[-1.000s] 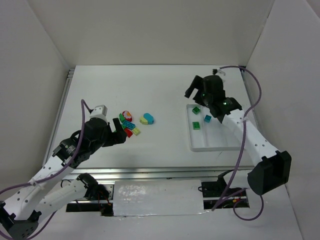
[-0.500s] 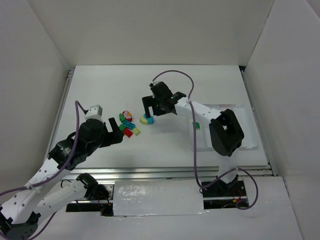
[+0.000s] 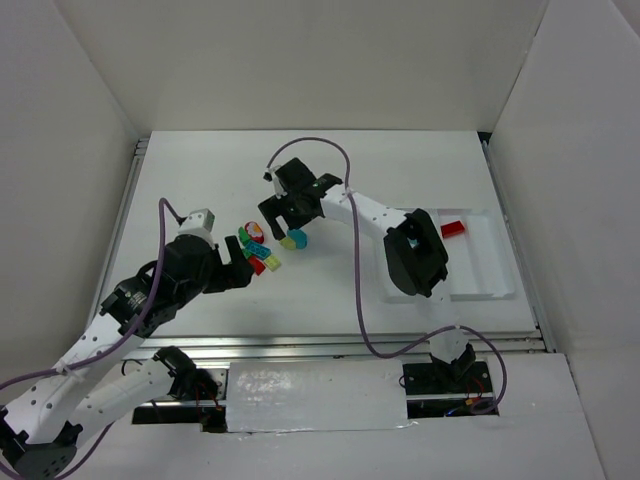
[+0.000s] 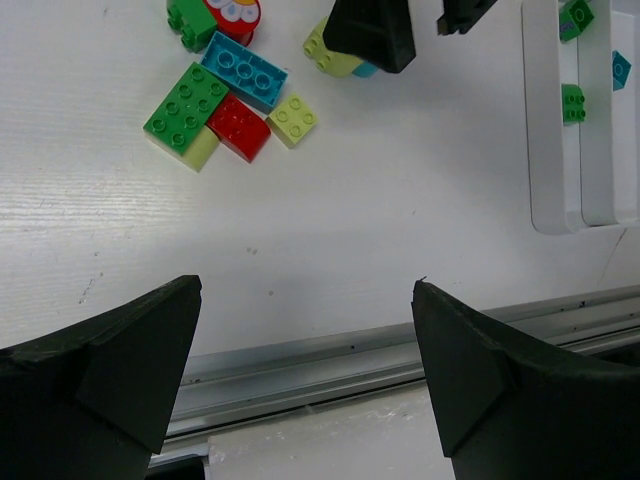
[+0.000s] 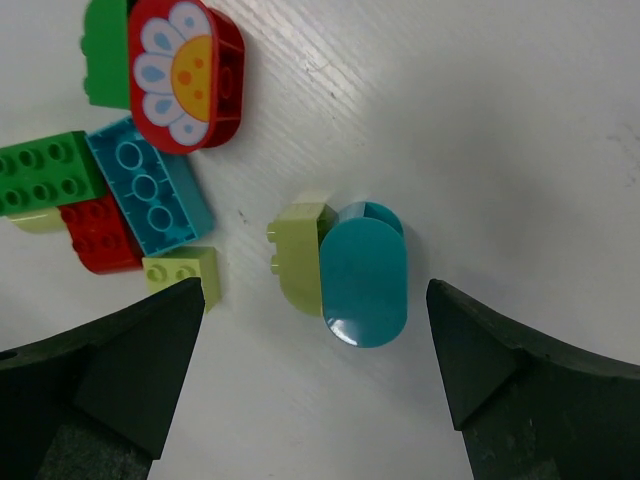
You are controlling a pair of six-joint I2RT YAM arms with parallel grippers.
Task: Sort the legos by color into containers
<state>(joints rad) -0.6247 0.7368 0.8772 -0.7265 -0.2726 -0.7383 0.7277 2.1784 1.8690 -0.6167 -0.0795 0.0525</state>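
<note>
Wrist views give detail overhead lacks. Right wrist: round teal brick (image 5: 363, 280) touching pale brick (image 5: 298, 255), framed between spread fingers of right gripper (image 5: 315, 300), no contact seen; flower brick (image 5: 187, 70) up-left at pile (image 5: 120, 205). Left wrist: left gripper (image 4: 302, 300) fingers wide apart over bare table (image 4: 330, 230), pile ahead; tray (image 4: 545, 150) holds green brick (image 4: 572, 103), teal brick (image 4: 620, 68) in next compartment. Overhead alone shows red brick (image 3: 453, 229) in tray. Table white, walls (image 3: 300, 60) white. Bricks glossy, studded.

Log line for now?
right end effector open over rounded teal plastic brick | left end effector open, empty | white plastic tray holds red brick
</note>
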